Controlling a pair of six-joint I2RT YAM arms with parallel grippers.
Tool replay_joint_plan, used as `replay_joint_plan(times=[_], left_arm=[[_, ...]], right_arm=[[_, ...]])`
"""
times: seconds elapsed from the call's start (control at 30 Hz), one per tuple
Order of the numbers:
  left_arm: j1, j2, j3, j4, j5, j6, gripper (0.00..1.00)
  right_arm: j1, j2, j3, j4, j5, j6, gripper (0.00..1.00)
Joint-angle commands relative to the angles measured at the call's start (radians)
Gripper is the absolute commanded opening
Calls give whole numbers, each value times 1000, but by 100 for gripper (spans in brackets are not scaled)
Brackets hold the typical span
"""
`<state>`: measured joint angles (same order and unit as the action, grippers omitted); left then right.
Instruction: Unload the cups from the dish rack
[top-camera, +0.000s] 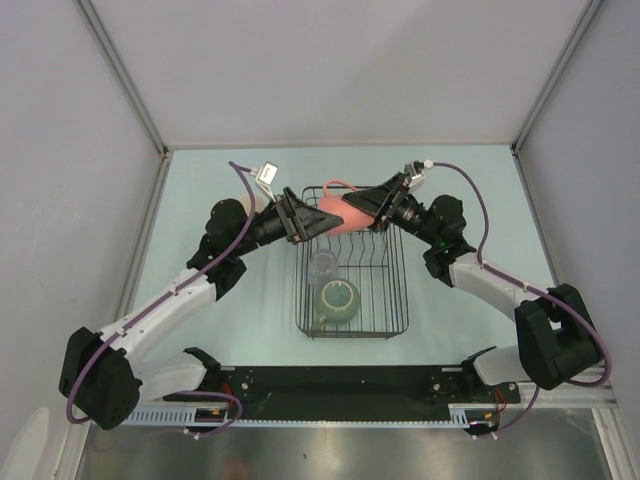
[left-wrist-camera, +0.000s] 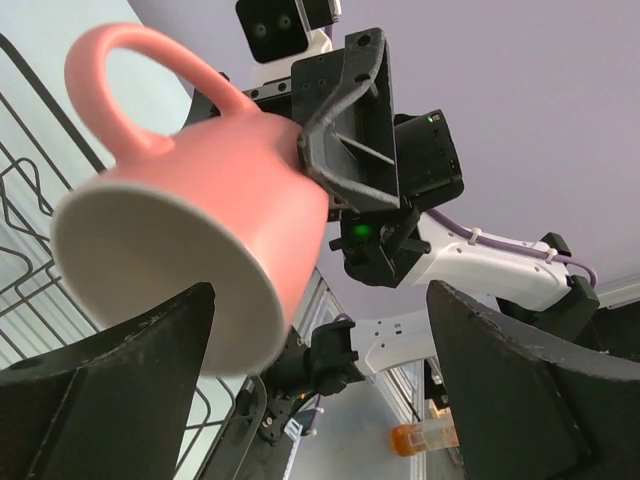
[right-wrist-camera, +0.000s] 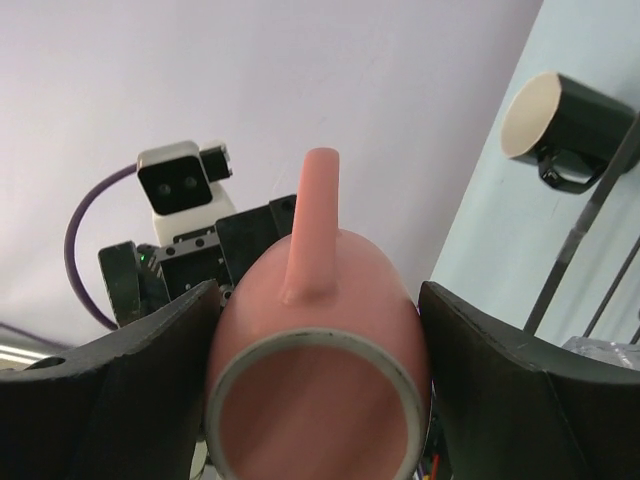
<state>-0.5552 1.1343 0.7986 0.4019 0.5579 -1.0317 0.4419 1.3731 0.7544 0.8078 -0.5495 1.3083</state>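
My right gripper (top-camera: 372, 205) is shut on a salmon-pink cup (top-camera: 335, 215), holding it on its side in the air above the far end of the black wire dish rack (top-camera: 400, 300). The right wrist view shows the pink cup (right-wrist-camera: 340, 270) wedged between both fingers, base toward the camera and handle up. My left gripper (top-camera: 297, 218) faces it from the left, open. In the left wrist view the cup's open mouth faces the camera, its wall partly in the wide gap. A sage-green mug (top-camera: 338, 300) and a clear glass tumbler (top-camera: 323, 265) stand in the rack.
A dark cup with a pale inside (right-wrist-camera: 560, 125) stands upright by the rack wires (right-wrist-camera: 590, 220). Grey walls stand on the left, right and far sides. The black base rail (top-camera: 340, 385) runs along the near edge.
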Motion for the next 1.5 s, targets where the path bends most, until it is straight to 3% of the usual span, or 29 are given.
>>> replay_joint_plan(times=[0.0,0.1,0.13,0.2,0.3,0.37,0.4,0.6,0.7,0.73,0.8,1.03,1.13,1.17,1.23,1.33,1.47], left_arm=[[-12,4,-9,69,11,-11,91],[-23,19,-10,81,10,-13,77],[-28,22,-12,92,10,-16,63],[-41,34,-12,100,11,-19,53],[-58,48,-13,112,19,-19,23],[-66,55,-10,115,22,-21,15],[-68,58,-10,117,26,-25,2],[-72,45,-10,77,-1,-16,0],[-72,32,24,-69,-30,42,0],[-71,22,30,-87,-42,53,0],[-71,-5,36,-135,-62,79,0],[-32,-108,31,-270,-128,144,1],[4,-125,80,-403,-176,182,0],[8,-123,153,-490,-208,243,1],[9,-99,302,-739,-356,364,0],[11,-58,446,-1000,-554,462,0],[9,1,511,-1231,-797,532,0]], right_arm=[[33,-8,63,182,-59,43,0],[55,-3,65,195,-79,48,0],[69,0,63,198,-85,48,0],[81,1,59,205,-84,48,0],[93,4,57,217,-86,55,0],[96,12,59,226,-90,60,0],[98,17,63,235,-99,65,0],[97,14,66,231,-107,62,0],[77,-5,69,174,-112,45,32],[66,-15,71,151,-110,25,65],[25,-55,76,58,-98,2,97],[-127,-121,91,-44,-78,2,100],[-184,-161,105,-160,-43,-49,100],[-192,-169,120,-286,-23,-120,100],[-197,-187,207,-563,47,-240,100],[-184,-195,284,-756,133,-398,100],[-183,-203,284,-802,183,-449,100]])
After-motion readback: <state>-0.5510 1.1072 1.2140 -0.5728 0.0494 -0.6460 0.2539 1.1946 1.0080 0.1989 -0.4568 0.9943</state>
